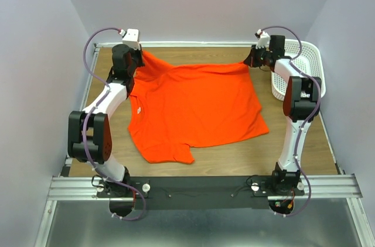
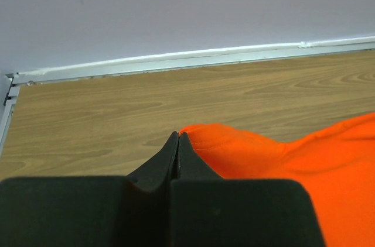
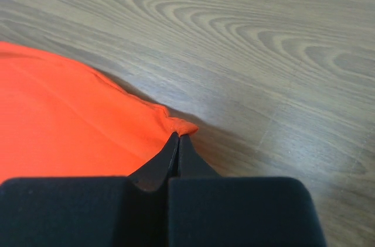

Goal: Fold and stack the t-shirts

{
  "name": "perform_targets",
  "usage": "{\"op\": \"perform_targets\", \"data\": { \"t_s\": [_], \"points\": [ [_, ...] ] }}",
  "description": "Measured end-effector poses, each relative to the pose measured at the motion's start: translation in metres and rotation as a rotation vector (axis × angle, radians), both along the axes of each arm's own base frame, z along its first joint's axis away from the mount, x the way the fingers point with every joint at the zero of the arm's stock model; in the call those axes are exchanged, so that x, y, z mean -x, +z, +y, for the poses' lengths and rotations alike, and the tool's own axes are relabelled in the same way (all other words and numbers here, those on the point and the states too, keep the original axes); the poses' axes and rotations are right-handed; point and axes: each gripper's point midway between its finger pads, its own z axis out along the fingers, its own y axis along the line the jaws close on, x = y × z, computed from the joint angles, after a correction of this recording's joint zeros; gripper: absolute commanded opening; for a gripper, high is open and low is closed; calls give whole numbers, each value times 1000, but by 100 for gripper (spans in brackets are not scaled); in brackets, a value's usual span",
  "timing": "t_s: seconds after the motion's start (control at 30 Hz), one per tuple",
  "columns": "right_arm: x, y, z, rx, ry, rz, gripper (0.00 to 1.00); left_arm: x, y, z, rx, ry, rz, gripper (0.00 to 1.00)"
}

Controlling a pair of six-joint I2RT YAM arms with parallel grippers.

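One bright orange-red t-shirt [image 1: 196, 106] lies spread over the middle of the wooden table [image 1: 234, 147], its small white neck label at the left edge. Its two far corners are lifted, the edge between them still slack. My left gripper [image 1: 139, 57] is shut on the far left corner; in the left wrist view the cloth [image 2: 281, 159] runs off from the closed tips [image 2: 178, 136]. My right gripper [image 1: 251, 58] is shut on the far right corner, where a nub of fabric [image 3: 181, 125] pokes past the tips [image 3: 178, 136].
A white plastic lattice basket [image 1: 304, 59] stands at the far right, just behind the right arm. A white rail [image 2: 193, 59] and the walls bound the table's far and side edges. Bare wood shows in front of the shirt.
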Motion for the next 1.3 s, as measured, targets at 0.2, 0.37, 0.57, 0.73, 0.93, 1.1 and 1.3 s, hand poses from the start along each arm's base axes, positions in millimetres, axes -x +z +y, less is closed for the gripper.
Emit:
{"op": "perform_targets", "data": {
  "t_s": [0.2, 0.37, 0.57, 0.73, 0.93, 1.1, 1.3],
  "points": [
    [10, 15, 2, -10, 13, -16, 2, 16, 15, -3, 12, -22, -25, 0],
    [17, 18, 3, -16, 20, -20, 3, 27, 25, -3, 15, -29, -42, 0],
    [25, 14, -2, -20, 12, -9, 5, 39, 16, -2, 13, -33, -8, 0],
    [32, 15, -8, -22, 4, -7, 4, 41, 10, -2, 11, -33, 11, 0],
    [37, 20, -10, -36, 12, -25, 4, 42, 5, -2, 9, -33, 29, 0],
    [48, 20, -14, -49, 15, -21, 4, 42, -2, -2, 7, -33, 54, 0],
    [48, 26, -23, -57, 8, -47, 4, 43, -4, -2, 6, -33, 59, 0]
  ]
}}
